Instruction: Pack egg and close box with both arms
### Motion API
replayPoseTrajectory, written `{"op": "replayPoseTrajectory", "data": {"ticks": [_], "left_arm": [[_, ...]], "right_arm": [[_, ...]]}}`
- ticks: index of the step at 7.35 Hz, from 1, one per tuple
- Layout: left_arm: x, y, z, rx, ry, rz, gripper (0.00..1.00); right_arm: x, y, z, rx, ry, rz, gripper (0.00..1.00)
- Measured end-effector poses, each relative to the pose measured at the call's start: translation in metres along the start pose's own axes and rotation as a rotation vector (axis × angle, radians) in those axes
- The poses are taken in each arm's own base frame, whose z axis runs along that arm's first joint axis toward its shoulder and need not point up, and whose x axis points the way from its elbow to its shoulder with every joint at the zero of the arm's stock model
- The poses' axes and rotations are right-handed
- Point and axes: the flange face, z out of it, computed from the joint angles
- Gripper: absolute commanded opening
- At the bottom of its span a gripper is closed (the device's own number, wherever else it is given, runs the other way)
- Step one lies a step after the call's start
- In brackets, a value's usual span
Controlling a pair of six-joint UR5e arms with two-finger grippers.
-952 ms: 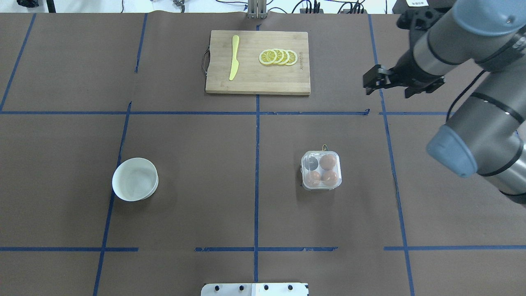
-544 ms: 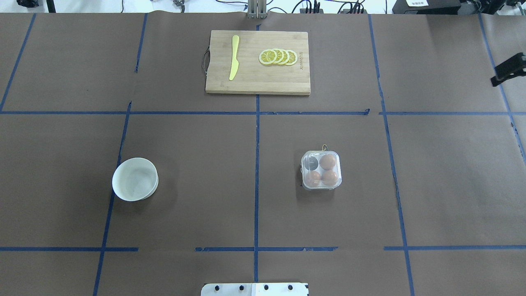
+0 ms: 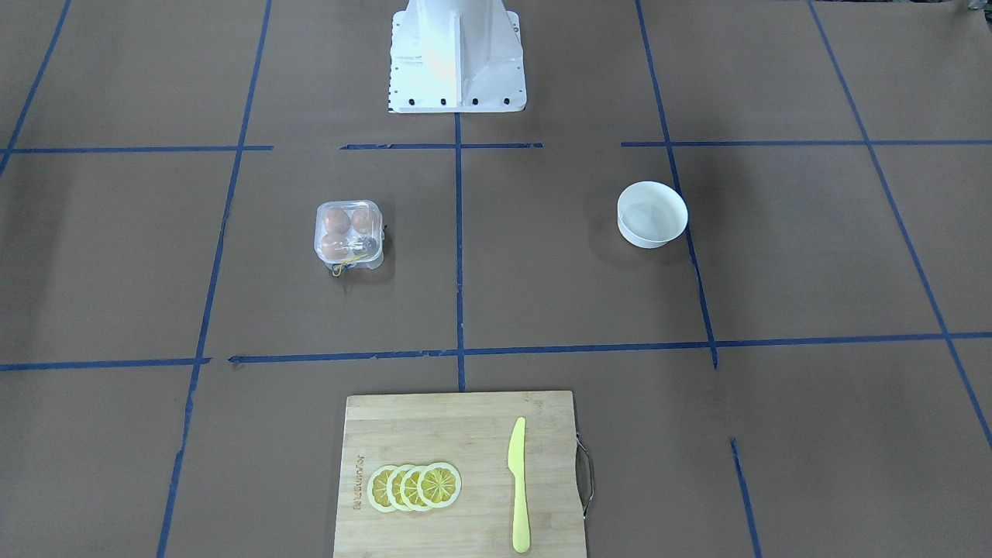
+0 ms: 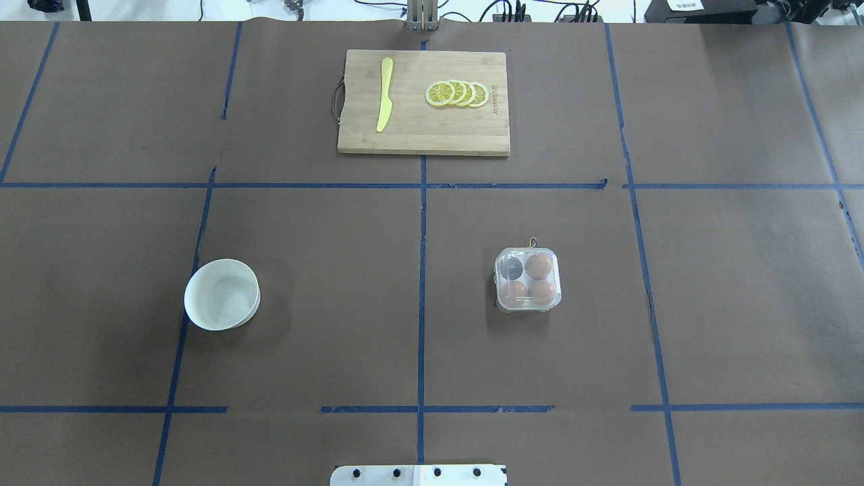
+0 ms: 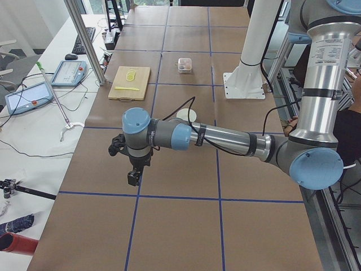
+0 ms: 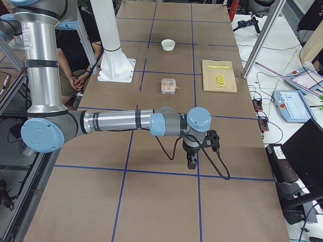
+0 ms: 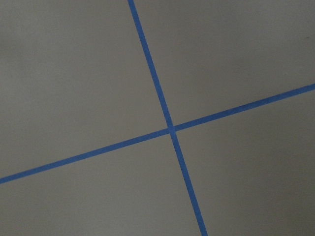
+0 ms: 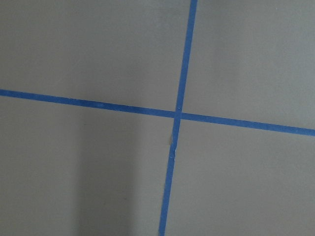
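The clear box (image 4: pixel 527 279) stands right of the table's middle, with its lid down over the cells. It also shows in the front view (image 3: pixel 348 231). Three brown eggs lie in it, one of them at the far right cell (image 4: pixel 538 265). The far left cell (image 4: pixel 513 268) looks dark and empty. No loose egg is in view. My left gripper (image 5: pixel 133 178) hangs over the table's left end, far from the box. My right gripper (image 6: pixel 192 162) hangs over the right end. I cannot tell whether either is open or shut. Both wrist views show only brown paper and blue tape.
A white bowl (image 4: pixel 196 290) stands at the left, empty. A wooden cutting board (image 4: pixel 418 131) lies at the far middle with lemon slices (image 4: pixel 457 93) and a yellow knife (image 4: pixel 384 94). The white base block (image 3: pixel 456 54) stands at the near edge.
My right arm has swung out of the overhead view to the right. The box, bowl and board have not moved.
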Motion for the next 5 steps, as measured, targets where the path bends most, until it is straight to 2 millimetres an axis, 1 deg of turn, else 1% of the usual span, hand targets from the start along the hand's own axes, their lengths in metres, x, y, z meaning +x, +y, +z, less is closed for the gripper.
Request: {"op": "replayPoseTrajectory", "data": {"ticks": [1, 3, 5], "left_arm": [[-0.005, 0.01, 0.008, -0.013, 0.003, -0.012, 1.0], [-0.011, 0.03, 0.021, -0.019, 0.005, -0.024, 1.0], [-0.012, 0.035, 0.023, -0.016, 0.01, -0.025, 1.0]], "right_arm": [[0.008, 0.004, -0.002, 0.004, -0.001, -0.004, 1.0], [0.009, 0.008, -0.006, 0.017, 0.0, -0.014, 1.0], [0.019, 0.019, 0.002, 0.003, 0.001, 0.004, 1.0]]}}
